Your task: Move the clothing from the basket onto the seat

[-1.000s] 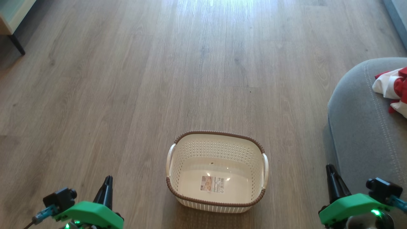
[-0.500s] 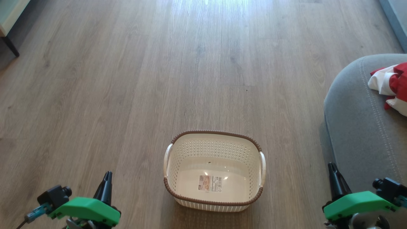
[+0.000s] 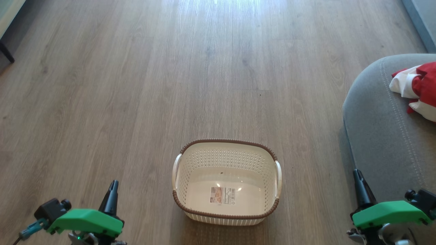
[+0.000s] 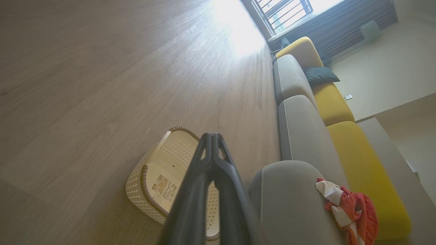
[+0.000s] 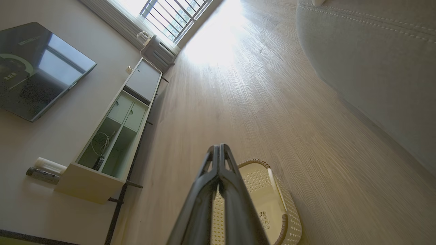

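As we look down from the head, the basket (image 3: 224, 160): bare inside save a paper label (image 3: 222, 195) on its bottom, standing on the wooden floor (image 3: 153, 85).
Head view, clothing (image 3: 417, 90): a red-and-white heap on the grey seat (image 3: 378, 129), just inside the pale stitching and back from the rounded edge. The frame cuts off its right part.
Head view, progress: we judge the move not done, and we see the clothing left to carry.
Head view, jaws: the left gripper (image 3: 112, 185) and the right gripper (image 3: 357, 173) are both pinched to a point, holding nothing.
Head view, room: a strip of floor parts basket and seat. Wide bare boards lie ahead and to our left. The right gripper hangs near the seat's front edge.
Left wrist view, jaws: pressed together and empty, crossing the basket in the picture.
Left wrist view, seat: the clothing lies on top, near the stitched edge. A grey-and-yellow sofa (image 4: 337, 109) runs on beyond.
Right wrist view, jaws: closed tight and empty, with the basket below them.
Right wrist view, room: open floor reaches a low cabinet (image 5: 112, 136) by the wall, and the seat's curved flank is on that view's right.
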Controlling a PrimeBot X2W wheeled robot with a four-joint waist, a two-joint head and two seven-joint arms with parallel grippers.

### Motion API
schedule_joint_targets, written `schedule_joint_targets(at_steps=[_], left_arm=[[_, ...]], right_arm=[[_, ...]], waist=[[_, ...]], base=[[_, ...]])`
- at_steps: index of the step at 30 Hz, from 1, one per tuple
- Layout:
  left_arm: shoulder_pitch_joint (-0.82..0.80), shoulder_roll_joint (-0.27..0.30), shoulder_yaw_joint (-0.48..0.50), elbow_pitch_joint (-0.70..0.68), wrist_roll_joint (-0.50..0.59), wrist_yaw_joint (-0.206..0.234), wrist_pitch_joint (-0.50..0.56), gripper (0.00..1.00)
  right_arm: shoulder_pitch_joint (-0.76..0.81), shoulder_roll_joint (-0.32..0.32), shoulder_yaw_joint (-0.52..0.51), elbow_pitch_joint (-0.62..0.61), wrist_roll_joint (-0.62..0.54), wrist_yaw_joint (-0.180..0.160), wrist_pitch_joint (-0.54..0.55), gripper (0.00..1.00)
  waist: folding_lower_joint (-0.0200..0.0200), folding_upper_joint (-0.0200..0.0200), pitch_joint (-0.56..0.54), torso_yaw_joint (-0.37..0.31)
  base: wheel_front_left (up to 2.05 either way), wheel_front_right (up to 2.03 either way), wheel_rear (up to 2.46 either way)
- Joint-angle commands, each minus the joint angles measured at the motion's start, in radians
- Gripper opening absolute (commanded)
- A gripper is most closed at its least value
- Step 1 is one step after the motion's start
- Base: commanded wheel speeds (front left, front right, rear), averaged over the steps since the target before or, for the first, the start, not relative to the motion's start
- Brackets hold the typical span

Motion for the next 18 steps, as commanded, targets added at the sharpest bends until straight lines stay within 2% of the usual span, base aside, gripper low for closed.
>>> schedule_joint_targets(at_steps=[1,18], left_arm=[[-0.061,0.000,0.037,-0.039,-0.030,-0.012,0.010,0.00],[-0.073,-0.021,0.083,-0.054,-0.183,-0.034,0.059,0.00]], right_arm=[[-0.061,-0.009,0.004,-0.038,0.041,0.000,0.011,0.00],[-0.082,-0.011,0.000,-0.045,0.248,0.000,0.054,0.00]], waist=[[0.0000,0.0000,0.001,-0.003],[0.0000,0.0000,0.006,-0.025]], base=[[0.00,0.00,0.00],[0.00,0.00,0.00]])
